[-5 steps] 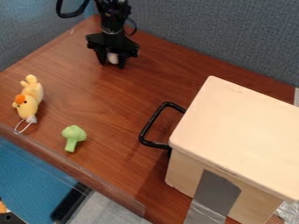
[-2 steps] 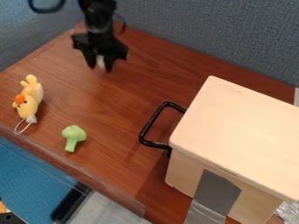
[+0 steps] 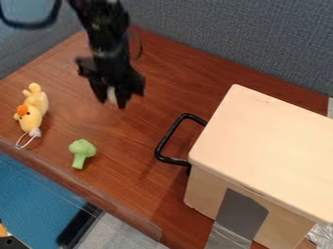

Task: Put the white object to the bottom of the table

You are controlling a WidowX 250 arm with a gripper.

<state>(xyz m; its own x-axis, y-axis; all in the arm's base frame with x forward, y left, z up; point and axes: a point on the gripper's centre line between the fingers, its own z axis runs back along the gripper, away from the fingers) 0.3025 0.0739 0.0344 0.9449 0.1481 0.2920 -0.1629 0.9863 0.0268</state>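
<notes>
The black tool (image 3: pixel 112 103) is clamped on the white object (image 3: pixel 112 96), whose pale surface shows between the two fingers, above and slightly right of the green broccoli (image 3: pixel 81 153) as the camera sees it. The yellow toy (image 3: pixel 32 111) lies up and to the left of the broccoli; the cream box (image 3: pixel 267 151) stands well to its right.

The white object looks small and probably light, so its weight should hardly trouble the tool. Whether it is stiff or soft I cannot tell; if its skin is smooth, it may slip or turn. Its middle seems the right place to hold, with moderate, even pressure, since too hard a squeeze might dent it or pop it out. The next move likely calls for carrying it past the broccoli's right side, then lowering it gently onto the bench (image 3: pixel 130 182) below and right of the broccoli, lest it roll off the near edge.
</notes>
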